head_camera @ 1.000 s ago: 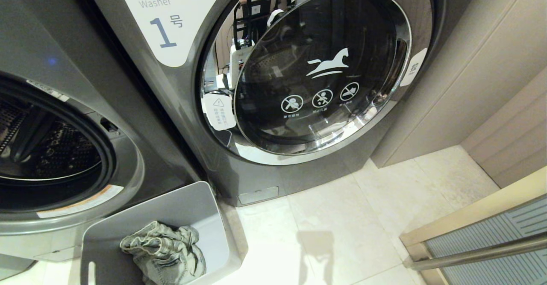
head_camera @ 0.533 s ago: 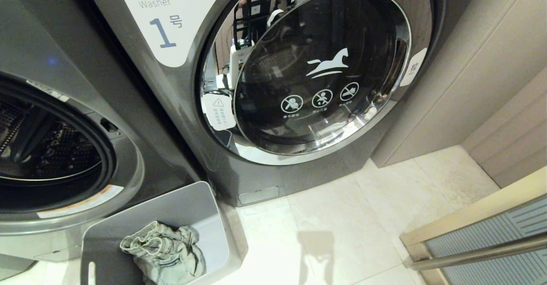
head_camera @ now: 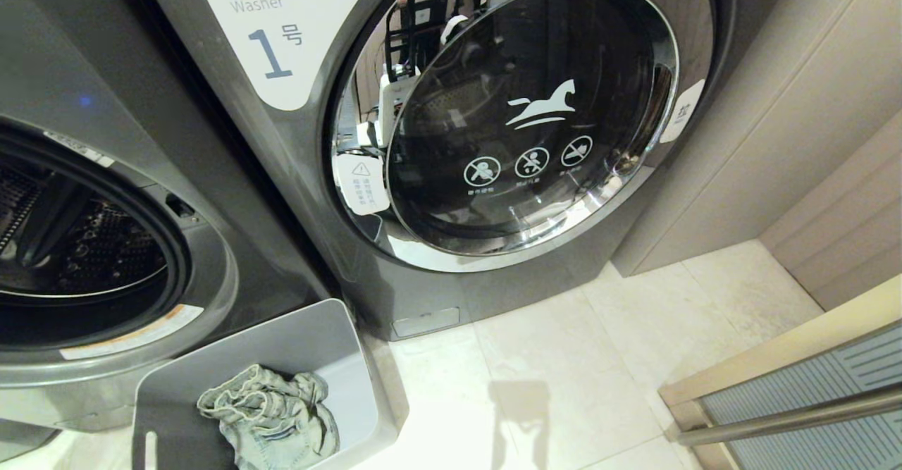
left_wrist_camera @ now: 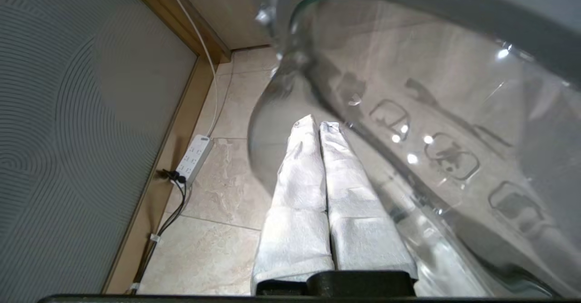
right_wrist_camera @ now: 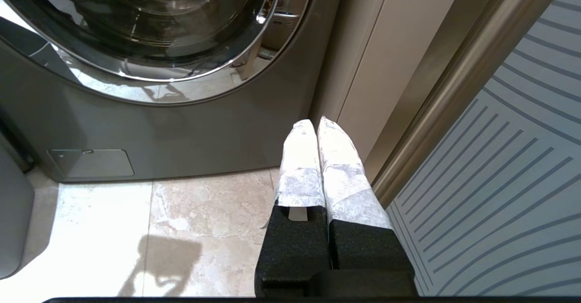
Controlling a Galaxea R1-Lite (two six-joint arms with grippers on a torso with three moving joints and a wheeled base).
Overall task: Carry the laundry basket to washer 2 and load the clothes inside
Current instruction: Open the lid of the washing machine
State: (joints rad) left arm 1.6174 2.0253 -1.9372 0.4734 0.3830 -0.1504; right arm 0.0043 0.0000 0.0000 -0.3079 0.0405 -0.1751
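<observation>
Pale beige marble-look tiled floor (head_camera: 620, 357) carries everything. Grey plastic rectangular laundry basket (head_camera: 310, 347) sits on it at the foot of the two dark grey front-load washers (head_camera: 423, 294), just beside both. White power strip (left_wrist_camera: 194, 157) with a black plug and cable lies on the tiles along the wood-framed ribbed glass panel (left_wrist_camera: 81, 112).

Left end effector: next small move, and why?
Probably swing the left end effector from the glass door toward the laundry basket and open it: it is shut and empty, the clothes lie in the basket, the drum beside it gapes. Right end effector idles shut well above the floor.
</observation>
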